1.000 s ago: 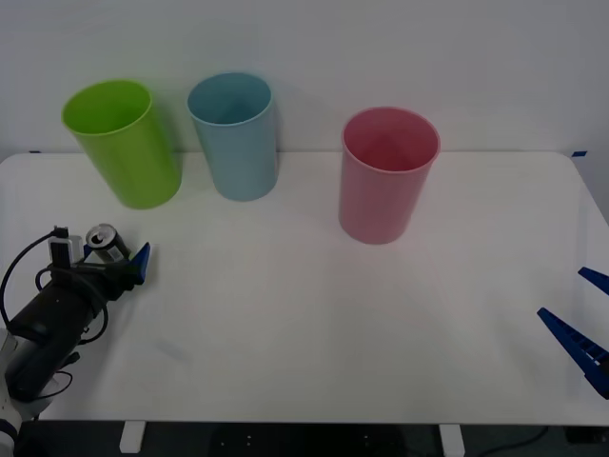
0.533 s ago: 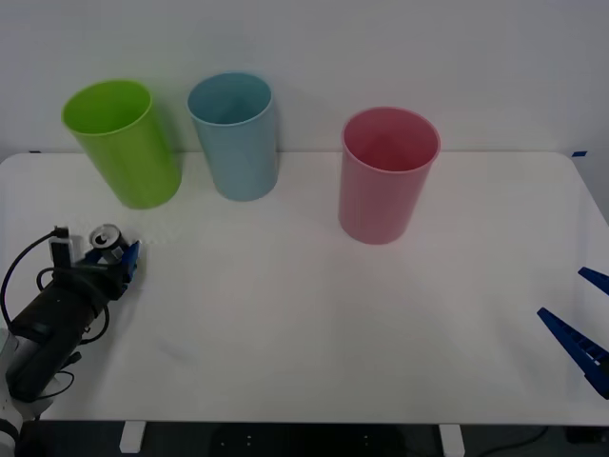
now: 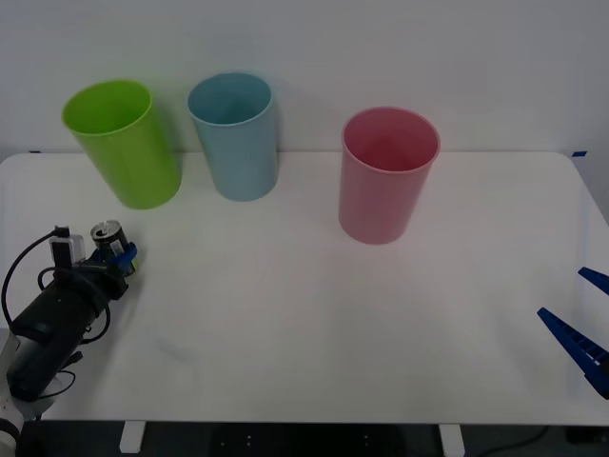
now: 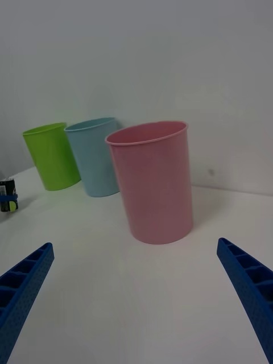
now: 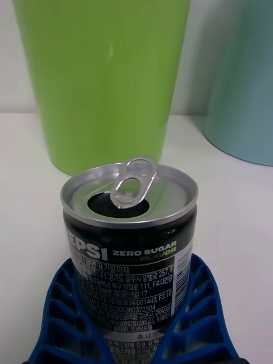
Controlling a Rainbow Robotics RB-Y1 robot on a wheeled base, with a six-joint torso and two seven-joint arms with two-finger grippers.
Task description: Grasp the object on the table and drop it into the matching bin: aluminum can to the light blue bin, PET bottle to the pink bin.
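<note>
The aluminum can (image 3: 107, 234), small and black with a silver top, stands upright near the left edge of the white table (image 3: 314, 324). My left gripper (image 3: 117, 253) is shut on it. In the left wrist view the blue fingers (image 5: 60, 307) hug both sides of the can (image 5: 129, 239), whose pull tab is up and mouth open. The light blue bin (image 3: 235, 138) stands at the back, right of the can. The pink bin (image 3: 385, 176) stands further right. My right gripper (image 3: 579, 328) hangs open at the table's right edge, far from everything.
A lime green bin (image 3: 124, 143) stands just behind the can, close to the left gripper, and looms in the left wrist view (image 5: 102, 79) beside the light blue bin (image 5: 244, 85). From the right wrist, the pink bin (image 4: 152, 182) is nearest.
The left gripper's fingers have drawn together from open to shut around the can. The right arm has not moved.
</note>
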